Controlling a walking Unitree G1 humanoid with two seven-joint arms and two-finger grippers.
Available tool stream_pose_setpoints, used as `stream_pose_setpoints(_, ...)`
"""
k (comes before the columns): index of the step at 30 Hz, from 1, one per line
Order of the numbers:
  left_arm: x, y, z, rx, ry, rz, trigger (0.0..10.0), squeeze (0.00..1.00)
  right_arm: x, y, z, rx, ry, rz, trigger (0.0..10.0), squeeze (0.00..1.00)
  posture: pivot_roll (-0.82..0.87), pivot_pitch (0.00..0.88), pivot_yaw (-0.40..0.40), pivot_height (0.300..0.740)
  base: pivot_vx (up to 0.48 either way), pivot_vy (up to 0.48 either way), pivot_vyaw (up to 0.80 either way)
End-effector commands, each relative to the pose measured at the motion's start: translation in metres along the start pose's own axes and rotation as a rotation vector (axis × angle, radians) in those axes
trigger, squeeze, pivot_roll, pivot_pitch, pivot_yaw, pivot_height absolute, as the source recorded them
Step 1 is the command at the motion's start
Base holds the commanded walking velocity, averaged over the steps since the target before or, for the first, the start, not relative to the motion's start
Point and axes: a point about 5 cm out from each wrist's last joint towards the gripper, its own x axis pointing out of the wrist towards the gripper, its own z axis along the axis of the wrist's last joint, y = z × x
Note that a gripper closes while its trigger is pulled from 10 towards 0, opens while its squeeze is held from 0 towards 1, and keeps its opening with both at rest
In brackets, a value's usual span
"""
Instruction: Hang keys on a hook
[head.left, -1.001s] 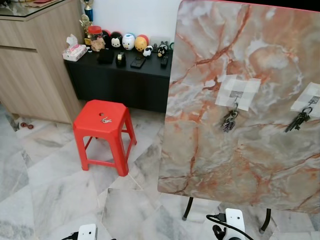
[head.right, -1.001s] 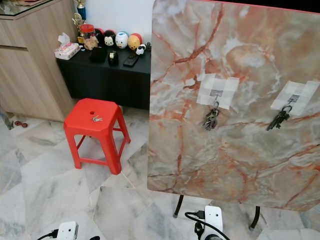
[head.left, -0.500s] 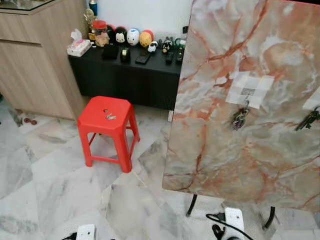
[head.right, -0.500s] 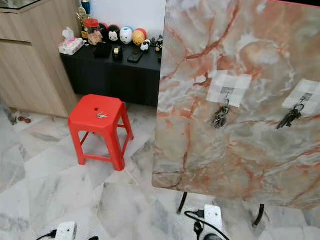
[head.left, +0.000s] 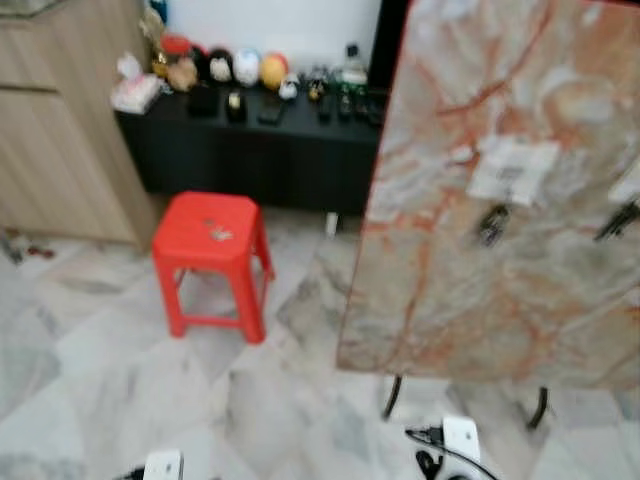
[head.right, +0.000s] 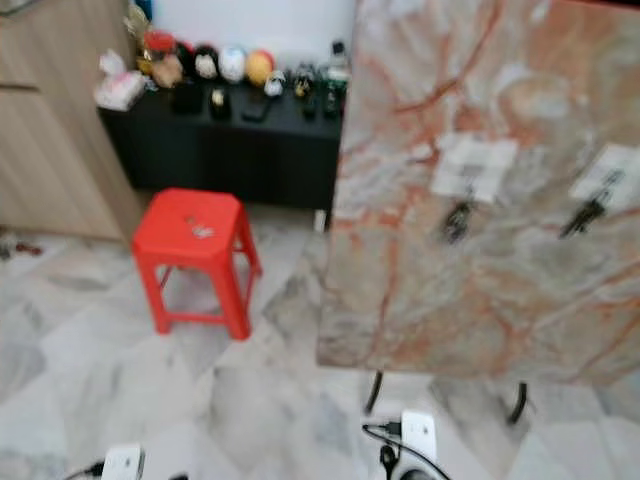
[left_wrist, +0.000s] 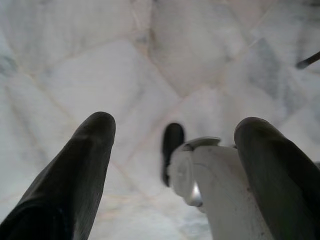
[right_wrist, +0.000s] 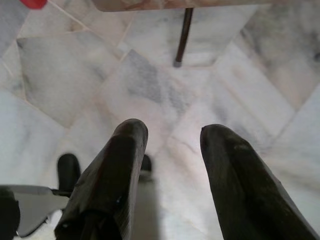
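Marble-patterned, in grey and orange, one large board (head.left: 500, 200) stands upright on two thin dark legs at the right of the blurred head views. Two pale taped patches are stuck to its face, each with a hook: the first patch (head.left: 513, 170) has one dark bunch of keys (head.left: 491, 224) hanging below it, and the second patch (head.right: 609, 172) has another bunch (head.right: 583, 214) hanging from it near the board's right edge. One red plastic stool (head.left: 208, 255) stands on the marble floor (head.left: 110, 380) to the left of the board, well apart from it, and one small set of keys (head.left: 217, 232) lies on the stool's seat, the third set counted. Behind the stool, one low black table (head.left: 250, 140) carries a row of small round figurines, a tissue box (head.left: 134, 92) and several dark items too blurred to count or name; no writing can be read anywhere. A light wooden cabinet (head.left: 55, 130) stands at the far left. Both arms hang low over the floor. The left end effector (left_wrist: 175, 150) has its two black fingers spread wide with nothing between them, and the right end effector (right_wrist: 172, 150) likewise has its fingers parted and empty, with one of the board's legs (right_wrist: 182, 35) beyond it.
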Motion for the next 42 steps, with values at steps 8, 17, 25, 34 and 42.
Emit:
stream_pose_setpoints(8,-0.0012,-0.0067,-0.0098,-0.014,0.033,-0.010,10.0,0.00,-0.0018,-0.0086,-0.0065,0.001,0.018,-0.021,10.0,0.00,0.13,0.085,-0.064,0.740,0.000,0.480,0.00)
stream_pose_setpoints(17,-0.0009,-0.0081,-0.0097,-0.011,0.032,-0.014,10.0,0.00,-0.0019,-0.0090,-0.0065,-0.001,0.018,-0.021,10.0,0.00,0.13,0.069,-0.063,0.740,0.000,0.480,0.00)
stream_pose_setpoints(25,-0.0007,-0.0096,-0.0097,-0.008,0.032,-0.018,10.0,0.00,-0.0023,-0.0106,-0.0080,-0.001,0.022,-0.025,10.0,0.00,0.13,0.055,-0.064,0.740,0.000,0.480,0.00)
stream_pose_setpoints(34,-0.0003,-0.0099,-0.0083,0.003,0.024,-0.007,10.0,0.00,-0.0025,-0.0116,-0.0083,-0.004,0.023,-0.023,10.0,0.00,0.13,0.050,-0.065,0.740,0.000,0.480,0.00)
stream_pose_setpoints(42,0.0001,-0.0101,-0.0077,0.027,0.026,0.002,10.0,0.00,-0.0023,-0.0116,-0.0070,0.000,0.019,-0.025,10.0,0.00,0.13,0.065,-0.063,0.740,0.000,0.066,0.00)
